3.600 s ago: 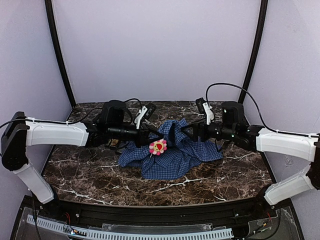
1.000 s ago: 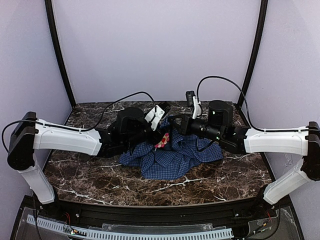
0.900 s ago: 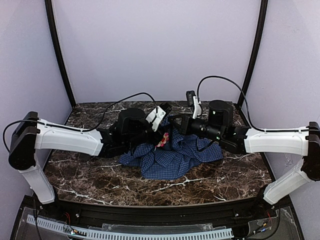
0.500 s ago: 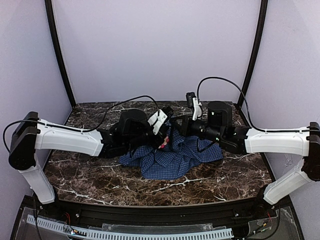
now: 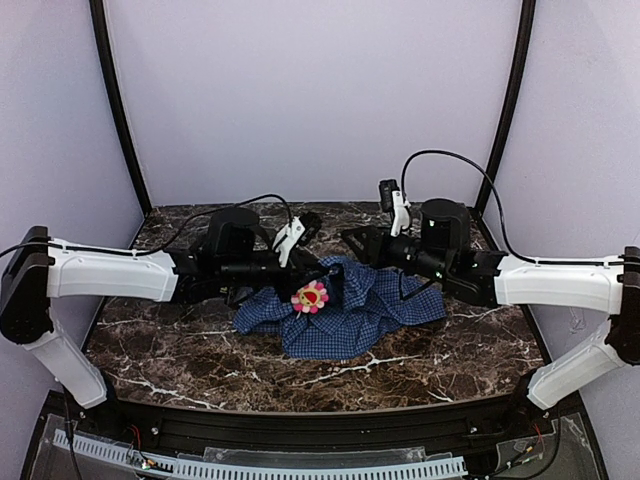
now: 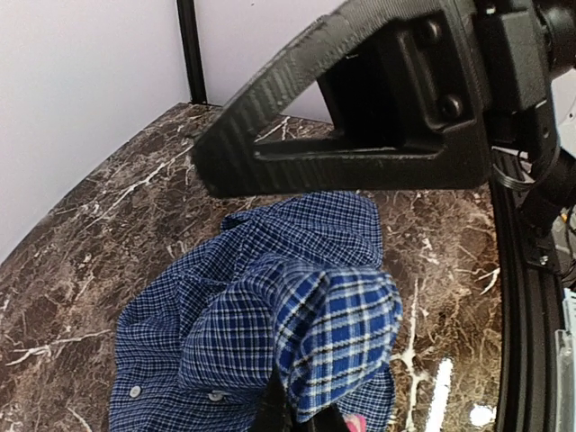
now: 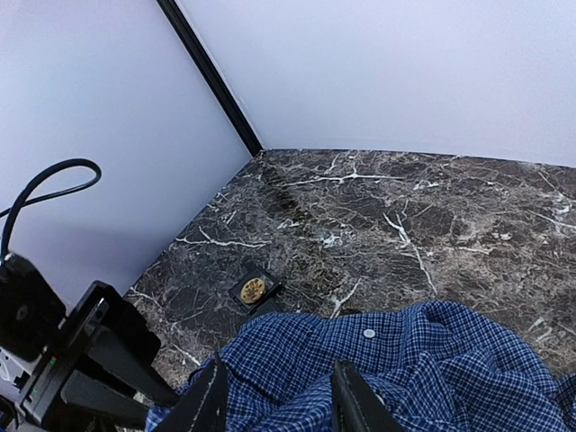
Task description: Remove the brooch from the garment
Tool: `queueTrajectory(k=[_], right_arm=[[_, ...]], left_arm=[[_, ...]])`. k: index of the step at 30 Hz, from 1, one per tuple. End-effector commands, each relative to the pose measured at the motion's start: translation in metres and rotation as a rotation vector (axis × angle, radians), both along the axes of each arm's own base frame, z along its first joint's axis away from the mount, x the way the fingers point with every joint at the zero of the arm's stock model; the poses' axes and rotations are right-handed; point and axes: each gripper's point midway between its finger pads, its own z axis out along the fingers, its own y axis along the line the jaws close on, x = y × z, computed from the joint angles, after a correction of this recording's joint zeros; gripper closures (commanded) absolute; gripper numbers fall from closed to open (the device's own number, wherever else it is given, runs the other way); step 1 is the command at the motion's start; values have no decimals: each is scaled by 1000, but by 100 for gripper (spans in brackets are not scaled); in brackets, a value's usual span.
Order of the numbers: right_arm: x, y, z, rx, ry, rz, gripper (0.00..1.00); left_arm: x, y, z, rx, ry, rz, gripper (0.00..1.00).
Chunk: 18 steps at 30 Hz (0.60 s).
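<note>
The garment (image 5: 350, 315), a blue checked shirt, lies crumpled in the middle of the marble table. The brooch (image 5: 311, 297), a pink and yellow flower, sits on its left part, facing up. My left gripper (image 5: 322, 282) is shut on a raised fold of the garment (image 6: 297, 315) right beside the brooch. In the left wrist view, only a pink edge of the brooch (image 6: 353, 423) shows by the fingers. My right gripper (image 5: 352, 240) hovers over the shirt's far side. Its jaws stand open above the garment (image 7: 432, 360) with nothing between them.
A small black tray (image 7: 253, 290) holding a gold round piece sits on the table (image 5: 200, 360) beyond the shirt's left edge. A black part of the right gripper (image 6: 360, 117) hangs close over the left wrist camera. Purple walls and black posts enclose the back.
The left gripper closed on the cloth by the brooch and drew back left. The right gripper opened and let go of the shirt. The brooch now faces up.
</note>
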Motion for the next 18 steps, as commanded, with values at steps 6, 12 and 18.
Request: queueTrajectory(k=[6,12,18], right_arm=[[-45,-23,9,1,-127,138,41],[-94,-4,-7,-46,-181,329,45],[-111,12,-12,47,-134,417,55]], left_arm=[[-14,14,33,-223,218,-108,99],[-16,17,33,-227,298,-123,99],[-14,20,32,-225,317,-96,99]])
